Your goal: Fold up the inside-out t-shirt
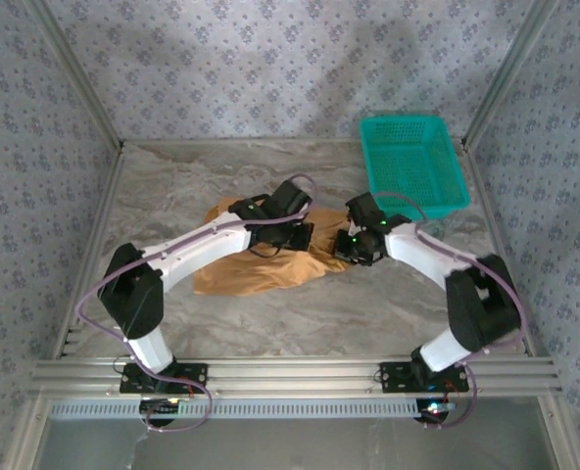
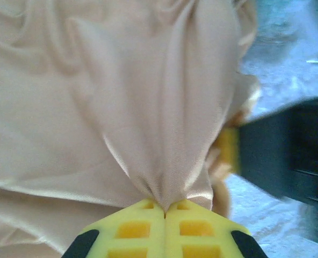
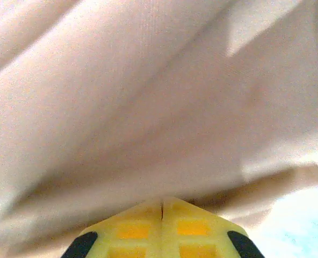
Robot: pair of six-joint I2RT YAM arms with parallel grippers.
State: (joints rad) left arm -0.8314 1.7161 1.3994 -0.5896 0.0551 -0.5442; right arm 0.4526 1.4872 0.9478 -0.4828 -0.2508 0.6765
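I have the shirt (image 1: pixel 256 266) bunched in a heap around the middle of the bench (image 1: pixel 300 318), a little left of centre. Both arms reach in over it from the near edge.

The left gripper (image 2: pixel 165 214) is closed, pinching a peak of cloth, and folds fan out from its tips. The right gripper (image 3: pixel 161 204) is closed too, but with no cloth gathered into the seam between its pads, so I see no hold on the shirt there. The two wrists sit close together over the shirt's far-right part.

There is bare bench along the whole near edge, down the left edge and in the far left corner. The far right corner is taken up by a teal basket (image 1: pixel 412 162). Its near left corner is close to the right arm's wrist, but a strip of bench separates it from the shirt.

From above, the arms cover both grippers' tips and the far right of the shirt, and I can't make out its collar, sleeves or labels. In the left wrist view a blurred dark block with a yellow pad (image 2: pixel 230 150) sits just right of the cloth. The right wrist view is soft and pale, with a sliver of bench at its lower right.
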